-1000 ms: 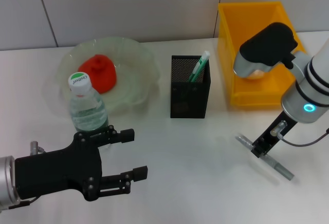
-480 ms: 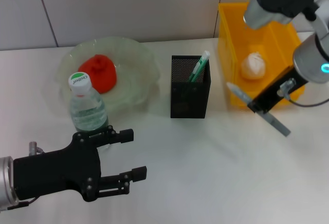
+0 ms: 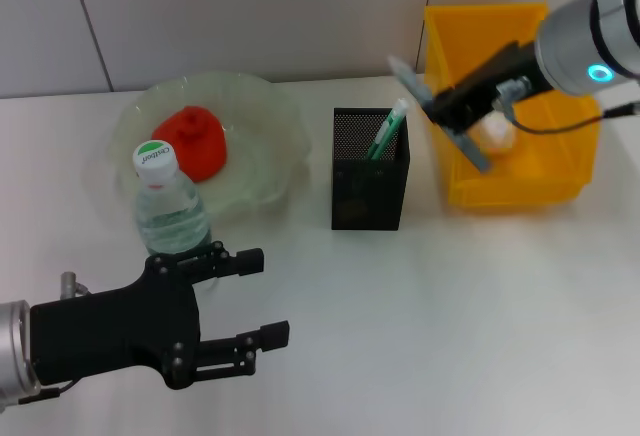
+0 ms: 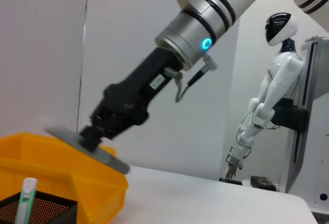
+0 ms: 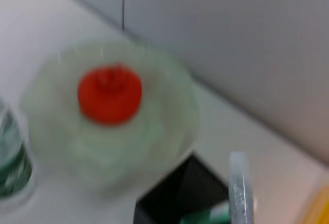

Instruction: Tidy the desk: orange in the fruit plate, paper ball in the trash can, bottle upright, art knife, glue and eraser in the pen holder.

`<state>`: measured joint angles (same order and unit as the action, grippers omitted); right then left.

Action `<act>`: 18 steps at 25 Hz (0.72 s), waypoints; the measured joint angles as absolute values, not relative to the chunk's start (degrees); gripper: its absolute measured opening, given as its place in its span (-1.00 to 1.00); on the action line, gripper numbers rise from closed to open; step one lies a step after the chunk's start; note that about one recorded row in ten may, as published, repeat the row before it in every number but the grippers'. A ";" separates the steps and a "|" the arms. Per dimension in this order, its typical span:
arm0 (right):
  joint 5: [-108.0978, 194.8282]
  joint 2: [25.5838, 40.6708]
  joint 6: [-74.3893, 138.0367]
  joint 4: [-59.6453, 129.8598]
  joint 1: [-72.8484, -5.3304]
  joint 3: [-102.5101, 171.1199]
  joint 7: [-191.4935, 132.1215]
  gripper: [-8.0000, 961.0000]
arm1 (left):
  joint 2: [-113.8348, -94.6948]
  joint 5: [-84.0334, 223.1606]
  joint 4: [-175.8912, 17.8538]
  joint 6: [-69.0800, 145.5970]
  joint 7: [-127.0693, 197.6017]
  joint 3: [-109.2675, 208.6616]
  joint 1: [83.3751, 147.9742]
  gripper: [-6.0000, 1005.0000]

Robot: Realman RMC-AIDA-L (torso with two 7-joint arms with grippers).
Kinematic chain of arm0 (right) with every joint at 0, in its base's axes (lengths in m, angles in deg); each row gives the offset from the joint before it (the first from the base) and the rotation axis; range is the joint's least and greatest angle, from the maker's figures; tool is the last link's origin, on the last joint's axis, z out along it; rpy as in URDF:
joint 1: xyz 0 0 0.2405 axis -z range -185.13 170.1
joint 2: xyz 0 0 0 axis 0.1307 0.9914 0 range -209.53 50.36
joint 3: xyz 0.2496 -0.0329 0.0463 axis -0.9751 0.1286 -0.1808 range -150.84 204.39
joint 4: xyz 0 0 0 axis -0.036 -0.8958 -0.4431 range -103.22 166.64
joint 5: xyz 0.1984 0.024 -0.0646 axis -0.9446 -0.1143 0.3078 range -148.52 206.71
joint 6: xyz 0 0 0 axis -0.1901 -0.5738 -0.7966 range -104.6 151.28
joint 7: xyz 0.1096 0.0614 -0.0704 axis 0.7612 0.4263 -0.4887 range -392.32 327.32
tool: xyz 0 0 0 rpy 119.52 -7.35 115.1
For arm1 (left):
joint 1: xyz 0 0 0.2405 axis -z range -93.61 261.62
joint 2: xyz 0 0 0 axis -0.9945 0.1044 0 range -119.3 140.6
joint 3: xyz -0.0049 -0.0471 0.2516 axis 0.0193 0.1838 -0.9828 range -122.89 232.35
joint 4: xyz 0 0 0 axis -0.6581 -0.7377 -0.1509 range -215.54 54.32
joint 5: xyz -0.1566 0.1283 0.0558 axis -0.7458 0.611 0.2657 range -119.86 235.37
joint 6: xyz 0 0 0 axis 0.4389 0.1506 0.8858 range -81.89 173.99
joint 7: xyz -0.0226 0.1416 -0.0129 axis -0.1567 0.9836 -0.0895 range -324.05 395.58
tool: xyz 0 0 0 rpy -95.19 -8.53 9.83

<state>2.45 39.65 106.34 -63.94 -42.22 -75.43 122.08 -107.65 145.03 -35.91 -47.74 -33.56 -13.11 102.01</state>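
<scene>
Right gripper (image 3: 452, 108) raised above the desk, between holder (image 3: 370, 169) and bin (image 3: 445, 76), clamped on the knife (image 3: 437, 114). Knife grey, tilted, one end near the holder's upper right, the other over the bin's near-left corner; seen blurred in the left wrist view (image 4: 87, 149), crossing the bin rim (image 4: 61, 157). Green-and-white glue (image 3: 387, 130) standing slanted inside the holder. Paper ball (image 3: 495, 132) lying in the bin, partly behind the gripper. Orange (image 3: 192, 140) resting in the plate (image 3: 265, 106), at desk's far left. Bottle (image 3: 168, 206) upright, green cap on, just in front of the plate. Left gripper (image 3: 243, 299) raised at near left, beside the bottle, fingers spread, holding nothing. Eraser not made out in any view.
</scene>
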 joint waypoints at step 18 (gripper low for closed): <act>1.67 39.92 76.73 -53.45 -38.84 -62.53 121.17 -0.74 | -107.74 144.93 -35.97 -47.63 -34.07 -13.12 102.64 0.57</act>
<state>1.67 39.92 76.73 -53.45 -38.84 -62.53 121.17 -107.74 144.93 -35.97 -47.63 -34.07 -13.12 102.64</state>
